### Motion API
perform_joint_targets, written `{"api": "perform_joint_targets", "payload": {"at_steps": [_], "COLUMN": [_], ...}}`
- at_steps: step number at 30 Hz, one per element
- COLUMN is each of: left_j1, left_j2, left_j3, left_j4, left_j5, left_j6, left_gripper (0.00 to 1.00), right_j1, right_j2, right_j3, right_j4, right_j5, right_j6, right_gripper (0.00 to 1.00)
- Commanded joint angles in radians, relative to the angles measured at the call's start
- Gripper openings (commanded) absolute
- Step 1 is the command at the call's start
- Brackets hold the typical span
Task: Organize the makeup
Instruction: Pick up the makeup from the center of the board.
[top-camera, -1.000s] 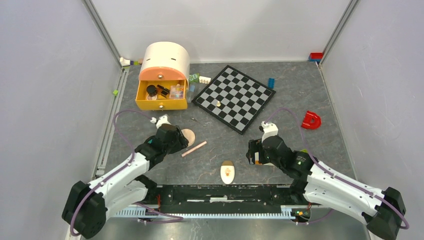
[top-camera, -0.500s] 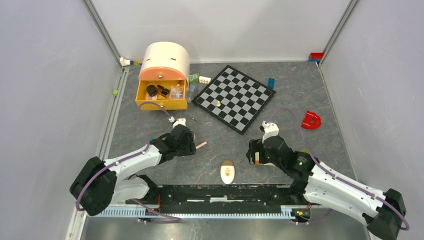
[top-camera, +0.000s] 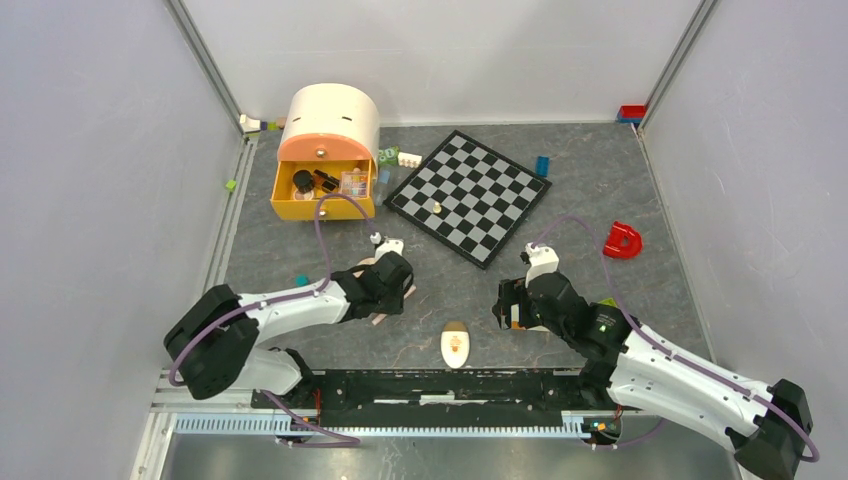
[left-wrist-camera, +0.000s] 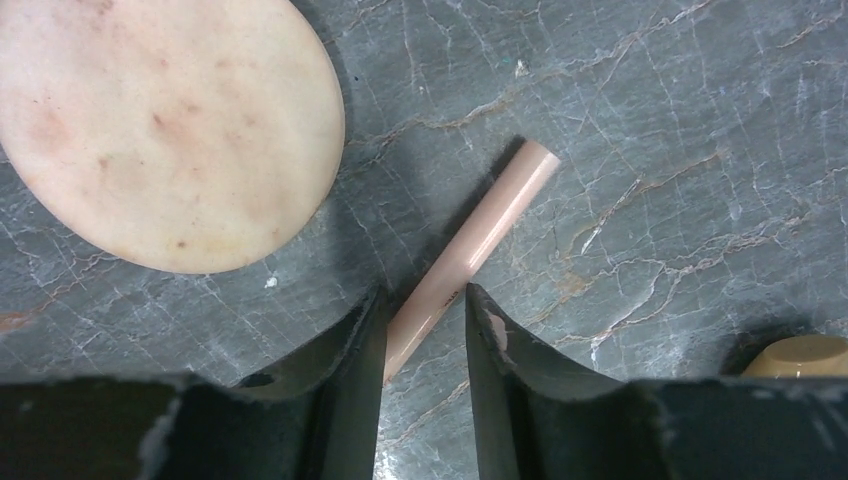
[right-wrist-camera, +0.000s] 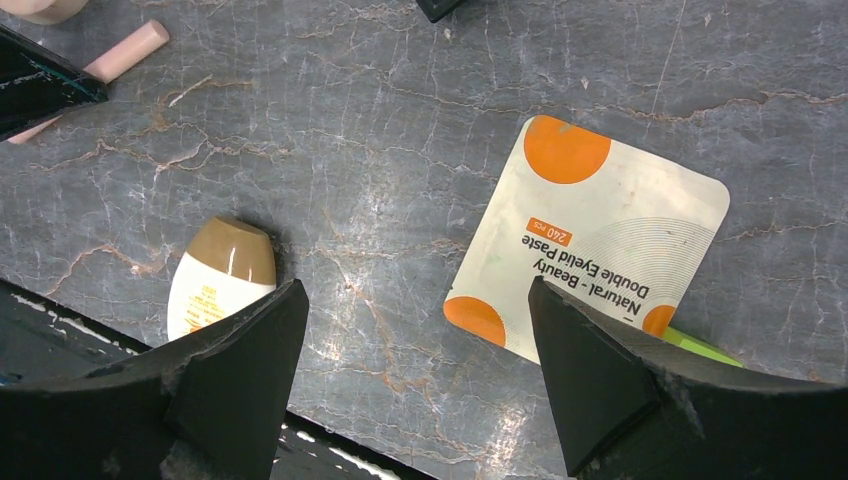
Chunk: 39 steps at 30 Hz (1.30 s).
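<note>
Peach-coloured and slim, the stick (left-wrist-camera: 470, 240) is lying slantwise on the grey marbled table (left-wrist-camera: 650, 150). The left hand (left-wrist-camera: 420, 305) is straddling its near end. Its two dark fingers (left-wrist-camera: 340, 380) are standing a little apart with the stick between them, and a thin strip of shadow is showing on one side. So the hand is closing, not yet pinching. The stick is resting flat on the table. Just beside it, not touching, the round compact (left-wrist-camera: 160, 130) is lying with its speckled peach face up.

Over on the other side, the right hand (right-wrist-camera: 415, 295) is hanging above the table with its fingers spread wide, grasping nothing. Below it the white-and-orange sachet (right-wrist-camera: 600, 240) is lying flat, nearer the one finger. The cream tube (right-wrist-camera: 220, 280) with the tan cap is lying near the other finger, close to the table's near edge between the two arms.

At the far left of the table a yellow drawer (top-camera: 322, 208) is standing pulled open under a cream dome. It is holding a multicolour palette (top-camera: 353, 183) and some small dark pieces that I cannot make out. Beside it, to the right, the chessboard (top-camera: 470, 195) is sitting skewed, well apart from both hands.
</note>
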Motion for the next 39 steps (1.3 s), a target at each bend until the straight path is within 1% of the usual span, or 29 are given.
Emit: {"api": "perform_joint_targets", "payload": {"at_steps": [1,4,7,11,13,19,22,24,26,29,33,35,37,39], "left_j1": [-0.031,-0.057,-0.068,-0.072,-0.074,-0.074,-0.075,-0.074,-0.073,-0.070,-0.060,-0.054,-0.029,0.020], "left_j2": [0.037,0.062,0.078,0.084,0.080,0.010,-0.065,-0.131,-0.217,-0.341,-0.462,-0.509,-0.536,-0.529], "left_j3": [0.054,0.070,0.070,0.071,0.080,0.157,0.216,0.265,0.297,0.331,0.363,0.355,0.352,0.382], "left_j4": [-0.060,-0.085,-0.085,-0.085,-0.085,-0.139,-0.185,-0.226,-0.256,-0.252,-0.185,-0.107,-0.025,-0.012], "left_j5": [-0.075,-0.098,-0.092,-0.080,-0.074,-0.045,-0.060,-0.103,-0.182,-0.298,-0.457,-0.529,-0.544,-0.542], "left_j6": [0.023,0.023,0.015,-0.001,-0.001,0.009,0.026,0.034,0.028,0.037,0.038,0.035,0.063,0.041], "left_gripper": [0.39,0.37,0.32,0.18,0.14,0.03,0.02,0.02,0.02,0.02,0.02,0.02,0.02,0.02], "right_j1": [-0.005,-0.005,-0.004,-0.005,-0.004,-0.005,-0.004,-0.004,-0.004,-0.004,-0.004,-0.003,-0.005,-0.004], "right_j2": [-0.013,-0.015,-0.014,-0.014,-0.010,-0.004,-0.006,-0.006,-0.009,-0.013,-0.012,-0.009,-0.007,-0.008], "right_j3": [-0.003,-0.004,-0.003,0.000,0.001,0.008,0.005,0.002,0.000,-0.003,-0.004,-0.003,0.000,0.001], "right_j4": [0.002,0.000,0.000,-0.003,-0.004,-0.009,-0.009,-0.011,-0.015,-0.017,-0.009,-0.007,-0.005,-0.005], "right_j5": [0.008,0.009,0.009,0.012,0.012,0.017,0.019,0.019,0.021,0.025,0.021,0.016,0.013,0.011], "right_j6": [0.007,0.006,0.007,0.005,0.004,-0.002,-0.001,0.001,0.001,0.002,0.003,0.003,0.002,0.004], "right_gripper": [0.88,0.89,0.89,0.88,0.89,0.88,0.89,0.89,0.88,0.89,0.89,0.88,0.88,0.89]}}
